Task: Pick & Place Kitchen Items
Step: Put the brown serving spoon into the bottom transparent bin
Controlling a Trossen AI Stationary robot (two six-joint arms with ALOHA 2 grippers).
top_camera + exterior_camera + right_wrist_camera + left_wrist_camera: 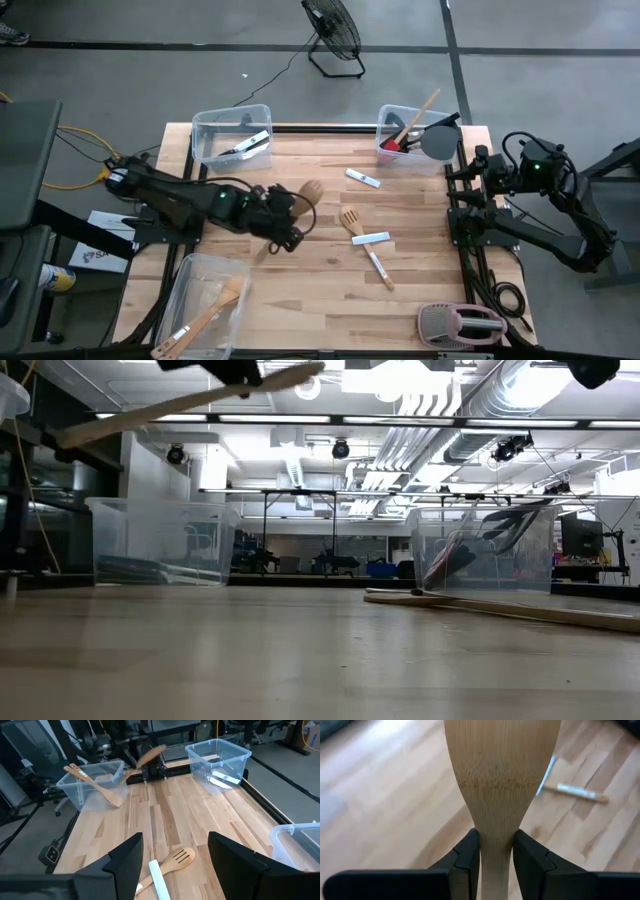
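Two black jointed arms, green indicator lights, blocky matte black pincer [495,855] fingers

No legible text, label, brand, number or sign found in any of the four views. Checked without result: the wooden table [320,230], the clear bins [232,133], the wooden spoon [502,775] and the toaster [462,324]. Some print noted on a flat white item on the floor [92,256] beside the table's left edge, too small to read.
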